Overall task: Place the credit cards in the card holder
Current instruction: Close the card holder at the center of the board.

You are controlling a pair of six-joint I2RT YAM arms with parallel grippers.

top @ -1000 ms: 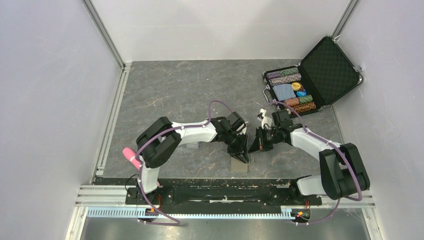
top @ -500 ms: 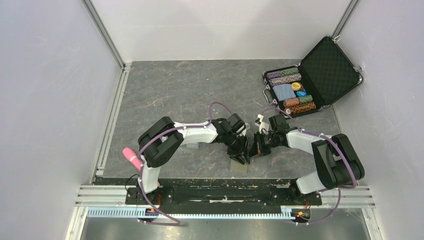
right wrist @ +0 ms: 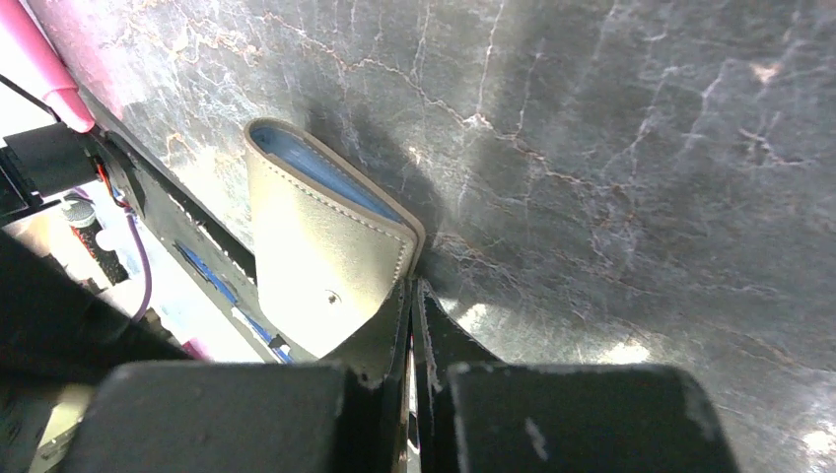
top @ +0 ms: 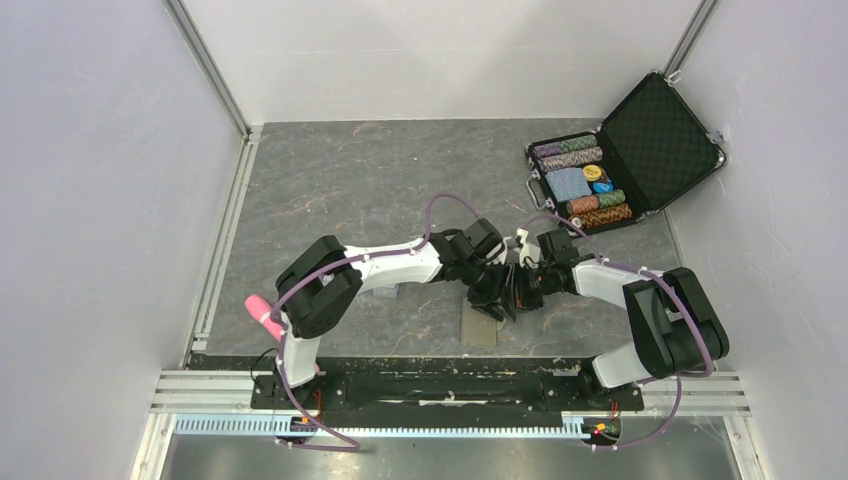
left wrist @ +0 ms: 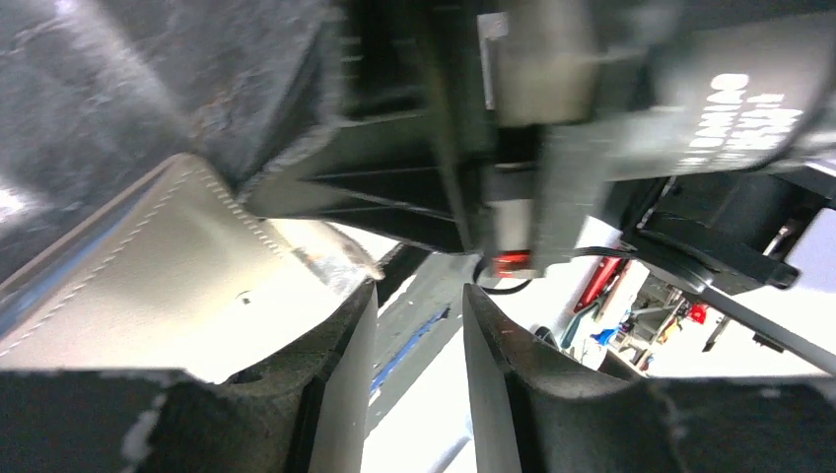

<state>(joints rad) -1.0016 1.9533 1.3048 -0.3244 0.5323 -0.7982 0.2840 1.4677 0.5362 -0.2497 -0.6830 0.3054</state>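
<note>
Touching the card holder (right wrist: pixel 320 251) corner with the right gripper (right wrist: pixel 412 288), jaws clenched together
Jaws of the left gripper (left wrist: pixel 416 301) stand released and empty, just beside the holder's tan flap; the card holder lies folded on the table (top: pixel 350 180) at 6 o'clock, chip case (top: pixel 660 130) at 2 o'clock

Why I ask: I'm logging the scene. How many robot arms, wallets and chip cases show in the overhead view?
Robot arms: 2 (left arm, right arm)
Card holder: 1
Poker-chip case: 1
Total: 4
</note>
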